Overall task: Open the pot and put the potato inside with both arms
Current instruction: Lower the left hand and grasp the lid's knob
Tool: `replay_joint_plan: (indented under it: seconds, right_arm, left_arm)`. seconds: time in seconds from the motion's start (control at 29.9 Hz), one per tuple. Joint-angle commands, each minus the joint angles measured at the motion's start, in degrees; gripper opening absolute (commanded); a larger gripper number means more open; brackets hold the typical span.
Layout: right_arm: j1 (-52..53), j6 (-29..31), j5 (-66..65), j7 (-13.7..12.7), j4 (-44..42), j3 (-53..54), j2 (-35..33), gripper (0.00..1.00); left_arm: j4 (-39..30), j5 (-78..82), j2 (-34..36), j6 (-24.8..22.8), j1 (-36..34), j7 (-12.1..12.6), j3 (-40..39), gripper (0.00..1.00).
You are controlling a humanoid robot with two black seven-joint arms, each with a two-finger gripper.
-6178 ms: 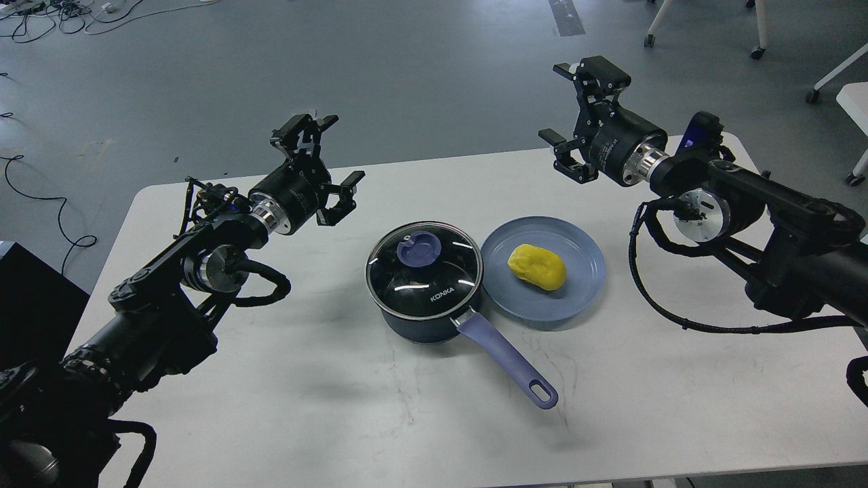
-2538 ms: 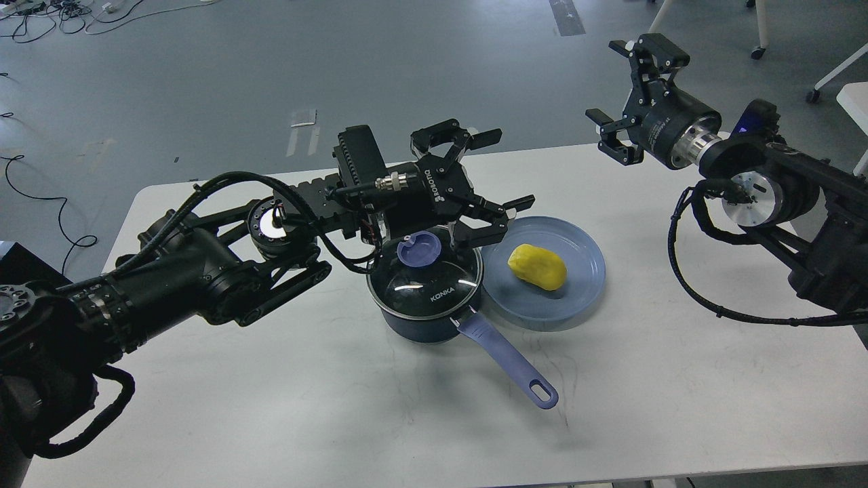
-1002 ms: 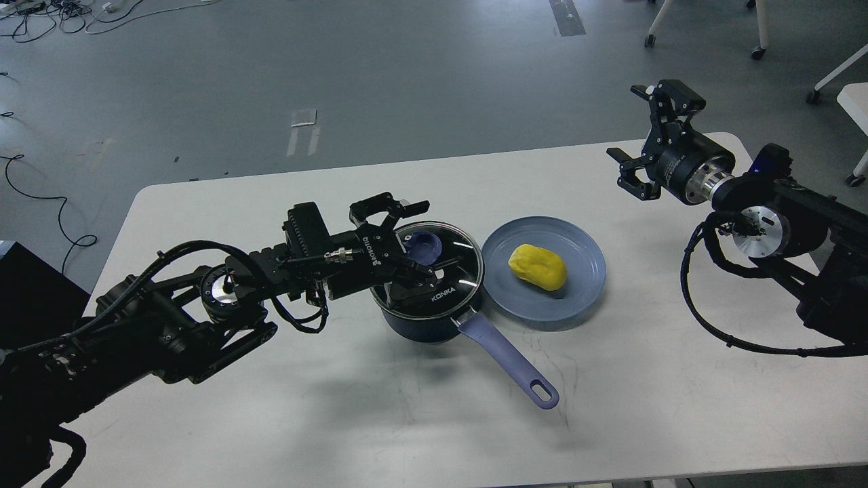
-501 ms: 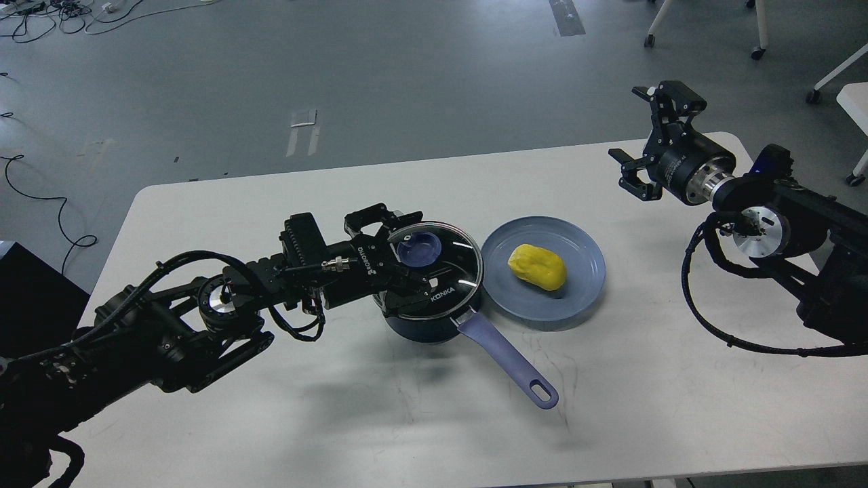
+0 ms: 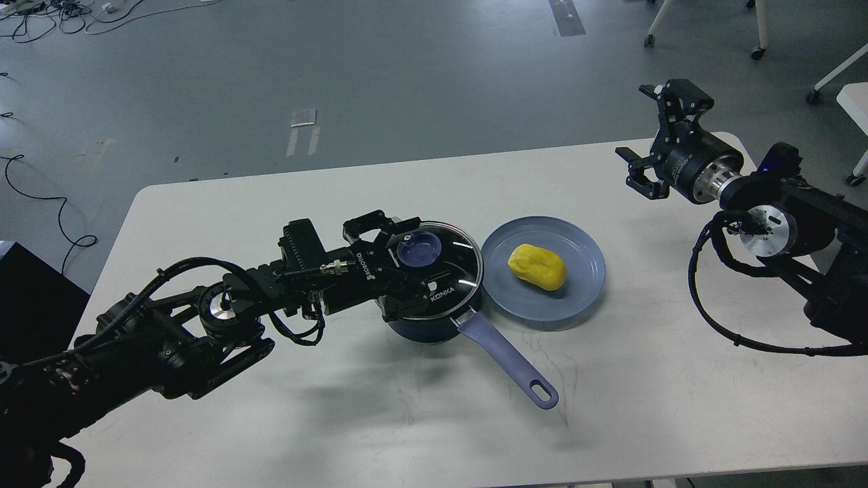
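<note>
L claw (image 5: 397,261) at lidded pot (image 5: 434,318), potato (image 5: 538,266) plated

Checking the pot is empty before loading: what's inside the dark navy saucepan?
Only dark interior shows through the glass lid covering the dark navy saucepan; contents unclear. The left gripper hides part.

White table (image 5: 271,420) with rounded corners, faint scuff marks on top. Shallow blue plate (image 5: 583,285) right of centre on it. Grey floor (image 5: 380,74) behind. Black cables (image 5: 41,196) trail at the left edge, more tangled cables (image 5: 47,12) top left. White chair legs on castors (image 5: 758,53) top right. Tape strip (image 5: 566,17) on floor.
</note>
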Motion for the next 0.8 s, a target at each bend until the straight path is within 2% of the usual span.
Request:
replay_joint_plan:
  seconds: [0.0, 0.1, 0.23, 0.33, 0.37, 0.47, 0.77]
  right_arm:
    - [0.0, 0.0, 0.0, 0.1, 0.0, 0.0, -0.1, 1.0]
    - [-0.1, 0.0, 0.0, 0.1, 0.0, 0.0, -0.1, 1.0]
    - [-0.1, 0.0, -0.1, 0.1, -0.6, 0.0, 0.0, 1.0]
    - [-0.1, 0.0, -0.1, 0.2, -1.3, -0.1, 0.0, 1.0]
    - [-0.1, 0.0, -0.1, 0.4, -1.5, -0.1, 0.0, 1.0]
    - [-0.2, 0.0, -0.1, 0.5, -1.7, -0.1, 0.0, 1.0]
    - [0.0, 0.0, -0.1, 0.6, -3.0, -0.1, 0.0, 1.0]
  left_arm:
    - [0.8, -0.3, 0.0, 0.0, 0.1, 0.0, 0.1, 0.96]
    - [1.1, -2.4, -0.1, 0.0, 0.1, 0.0, 0.1, 0.94]
    - [1.2, -4.9, 0.0, 0.0, 0.1, 0.0, 0.2, 0.78]
    - [1.1, -4.9, 0.4, 0.0, 0.1, 0.0, 0.2, 0.76]
    - [1.2, -4.8, 0.4, 0.0, 0.1, 0.0, 0.2, 0.69]
    - [1.1, -4.8, 0.4, 0.0, 0.1, 0.0, 0.2, 0.65]
    - [1.2, -4.9, 0.4, 0.0, 0.0, 0.0, 2.7, 0.65]
